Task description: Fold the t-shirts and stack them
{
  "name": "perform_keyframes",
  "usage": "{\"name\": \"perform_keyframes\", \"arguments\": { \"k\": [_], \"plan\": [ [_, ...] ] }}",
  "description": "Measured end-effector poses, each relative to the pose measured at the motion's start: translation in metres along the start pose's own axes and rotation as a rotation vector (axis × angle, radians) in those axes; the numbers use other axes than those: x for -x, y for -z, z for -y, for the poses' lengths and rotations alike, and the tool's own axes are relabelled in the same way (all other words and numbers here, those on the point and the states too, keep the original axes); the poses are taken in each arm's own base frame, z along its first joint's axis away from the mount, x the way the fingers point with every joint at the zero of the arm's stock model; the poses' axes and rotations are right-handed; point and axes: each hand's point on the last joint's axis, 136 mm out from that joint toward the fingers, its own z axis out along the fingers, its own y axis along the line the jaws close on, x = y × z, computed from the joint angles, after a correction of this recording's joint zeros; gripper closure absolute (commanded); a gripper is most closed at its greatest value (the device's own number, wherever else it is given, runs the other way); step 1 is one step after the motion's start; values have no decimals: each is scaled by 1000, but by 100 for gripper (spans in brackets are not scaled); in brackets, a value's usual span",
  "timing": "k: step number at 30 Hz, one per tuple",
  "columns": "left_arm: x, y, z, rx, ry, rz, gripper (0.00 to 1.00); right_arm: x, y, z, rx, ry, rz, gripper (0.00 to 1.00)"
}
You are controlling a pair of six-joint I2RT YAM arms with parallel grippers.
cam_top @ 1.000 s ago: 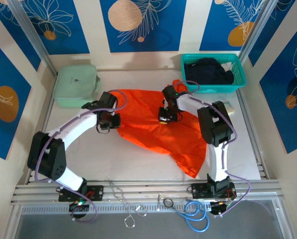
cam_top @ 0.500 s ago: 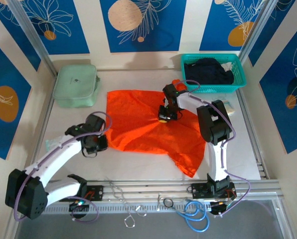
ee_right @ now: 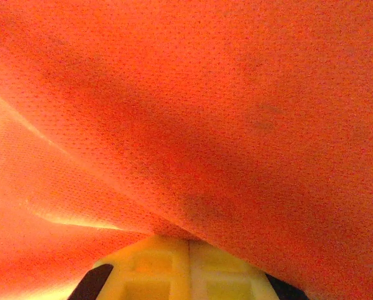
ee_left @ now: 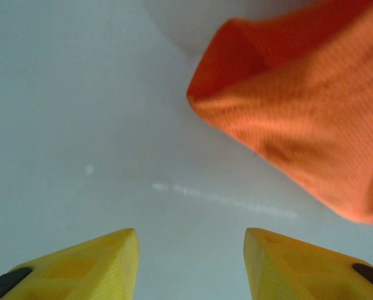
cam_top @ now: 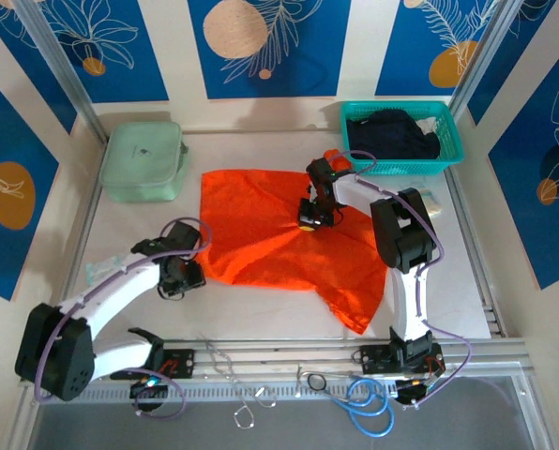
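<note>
The orange t-shirt [cam_top: 279, 234] lies spread across the middle of the table, with one end trailing toward the front right. My left gripper [cam_top: 179, 279] sits just off the shirt's front-left corner, and its jaws stand open over bare table [ee_left: 191, 249]. That corner of the orange t-shirt [ee_left: 299, 119] lies ahead and to the right of the yellow fingertips [ee_left: 121, 253], apart from them. My right gripper [cam_top: 308, 219] is shut on a pinch of the orange t-shirt [ee_right: 193, 125] near its middle, the closed fingertips [ee_right: 174, 253] half covered by cloth. The black t-shirt [cam_top: 392, 134] lies bunched in the teal basket.
The teal mesh basket [cam_top: 401, 106] stands at the back right. A pale green box [cam_top: 143, 159] stands at the back left. Bare table [cam_top: 261, 314] stretches along the front edge, and cables [cam_top: 359, 403] lie on the rail by the arm bases.
My left gripper drew back toward the front left, let go of the shirt's corner and opened. The shirt's left half now lies flat. The right arm has not moved.
</note>
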Motion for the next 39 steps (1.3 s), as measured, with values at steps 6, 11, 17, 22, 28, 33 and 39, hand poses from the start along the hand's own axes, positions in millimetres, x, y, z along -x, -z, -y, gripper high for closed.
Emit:
{"name": "perform_keyframes", "arguments": {
  "k": [6,11,17,22,28,33,39],
  "plan": [
    [24,-9,7,15,2,55,49,0,0,0,2,0,-2,100],
    [45,-13,15,7,4,91,49,-1,0,0,3,4,-2,100],
    [49,-27,14,25,-2,74,54,-1,-1,0,9,7,-4,100],
    [52,-29,15,20,-11,81,60,-1,0,1,16,5,-6,100],
    [53,-29,17,13,-14,83,63,0,0,1,24,0,-10,100],
    [52,-28,17,8,-13,81,65,0,0,2,27,-3,-11,100],
    [46,-28,14,6,-13,75,66,0,1,2,30,2,-12,100]
  ]
}}
